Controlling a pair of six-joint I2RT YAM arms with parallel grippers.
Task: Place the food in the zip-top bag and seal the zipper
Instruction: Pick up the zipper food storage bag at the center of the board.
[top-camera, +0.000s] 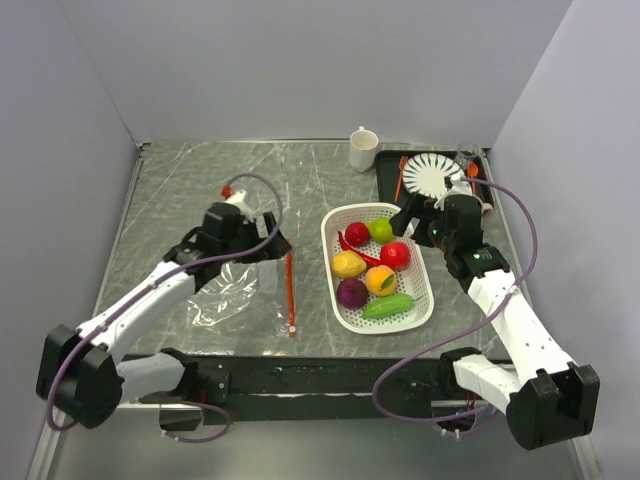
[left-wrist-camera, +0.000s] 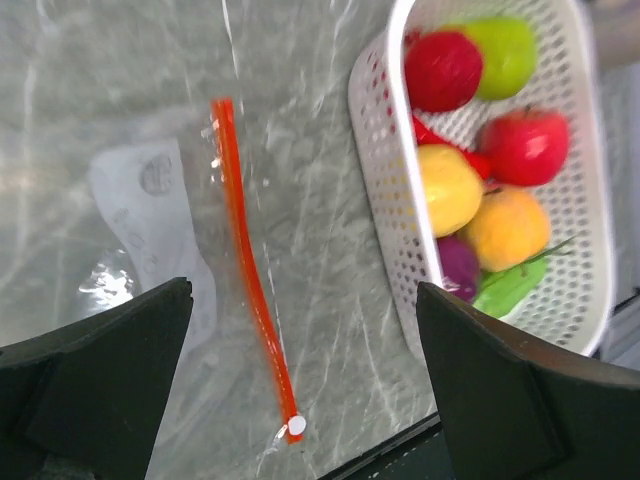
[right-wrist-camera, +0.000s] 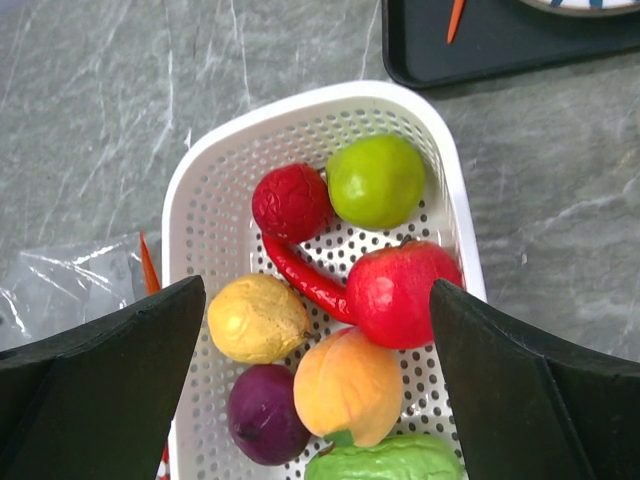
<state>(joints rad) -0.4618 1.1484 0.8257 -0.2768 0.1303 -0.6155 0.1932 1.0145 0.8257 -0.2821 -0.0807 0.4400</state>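
The food lies in a white perforated basket (top-camera: 333, 290): red ball (right-wrist-camera: 292, 202), green ball (right-wrist-camera: 375, 181), red apple (right-wrist-camera: 403, 293), chilli (right-wrist-camera: 305, 275), yellow (right-wrist-camera: 258, 318), orange (right-wrist-camera: 348, 385) and purple (right-wrist-camera: 265, 413) balls, cucumber (right-wrist-camera: 385, 462). The clear zip-top bag (top-camera: 232, 295) lies flat left of the basket. Its orange-red zipper (top-camera: 290, 290) faces the basket, with the white slider (left-wrist-camera: 296, 426) at the near end. My left gripper (top-camera: 272, 246) is open and empty above the bag's zipper edge (left-wrist-camera: 245, 270). My right gripper (top-camera: 410, 222) is open and empty above the basket (right-wrist-camera: 185, 200).
A white mug (top-camera: 364, 149) stands at the back. A black tray (top-camera: 388, 185) at the back right holds a striped plate (top-camera: 434, 173) and orange cutlery (top-camera: 400, 178). Walls close in the table on three sides.
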